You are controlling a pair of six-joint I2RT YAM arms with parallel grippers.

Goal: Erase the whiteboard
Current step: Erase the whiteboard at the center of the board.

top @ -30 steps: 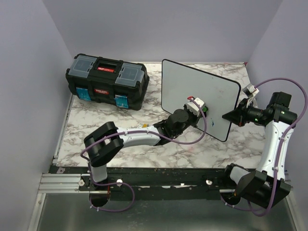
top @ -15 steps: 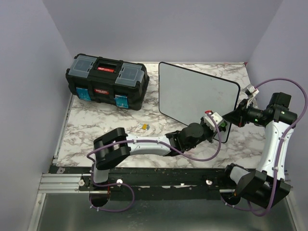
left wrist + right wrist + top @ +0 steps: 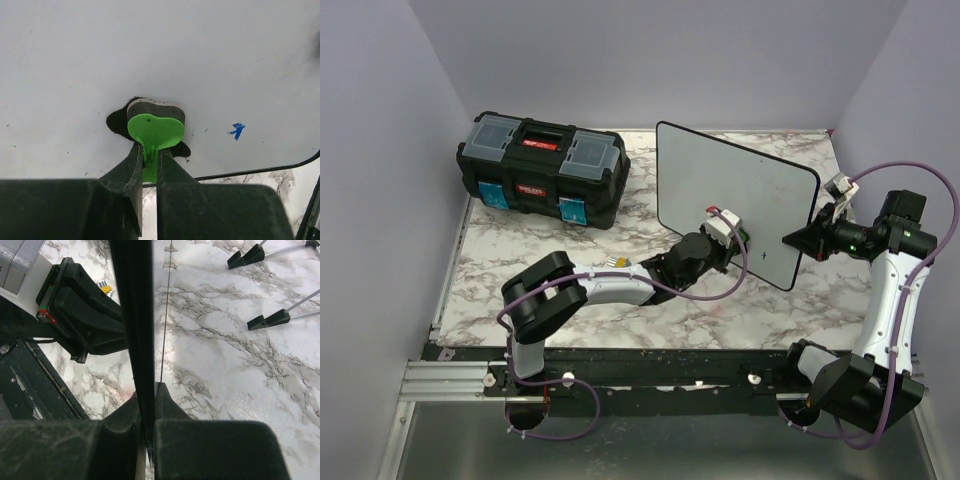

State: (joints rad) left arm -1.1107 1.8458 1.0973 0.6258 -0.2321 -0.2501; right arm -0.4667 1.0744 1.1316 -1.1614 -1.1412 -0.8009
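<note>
Centre right in the top view, the whiteboard (image 3: 760, 185) stands upright. The left claw (image 3: 150, 152) pinches a green eraser (image 3: 155, 129) against its face; the right claw (image 3: 148, 396) clamps its edge.

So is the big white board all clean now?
No, a small blue marker smudge shows on the flat white whiteboard right of the green eraser.
</note>
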